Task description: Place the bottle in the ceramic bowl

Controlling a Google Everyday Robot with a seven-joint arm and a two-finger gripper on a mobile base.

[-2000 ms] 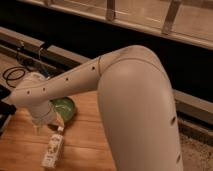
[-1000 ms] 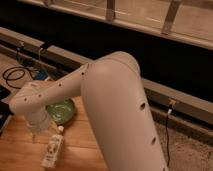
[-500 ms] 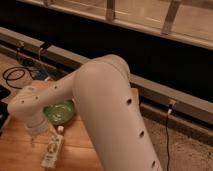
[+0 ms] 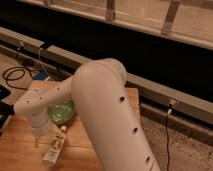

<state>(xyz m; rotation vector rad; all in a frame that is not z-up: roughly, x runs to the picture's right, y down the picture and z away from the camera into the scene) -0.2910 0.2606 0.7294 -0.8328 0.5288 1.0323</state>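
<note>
The bottle [image 4: 55, 147] lies on its side on the wooden table [image 4: 20, 155], white cap towards the bowl, pale printed label up. The ceramic bowl [image 4: 61, 111] with its glossy green inside sits just behind the bottle, partly hidden by my white arm [image 4: 100, 100]. My gripper [image 4: 39, 136] hangs low over the table just left of the bottle, close beside its upper half, and in front of the bowl's left side. Nothing shows in the gripper.
A black cable [image 4: 14, 75] and a blue object [image 4: 43, 75] lie behind the table at the left. A dark object [image 4: 3, 107] stands at the left edge. A metal rail [image 4: 165, 95] runs behind, with speckled floor [image 4: 185, 150] on the right.
My arm has moved lower. The gripper has come down beside the bottle. The bottle and bowl have stayed in place on the table.
</note>
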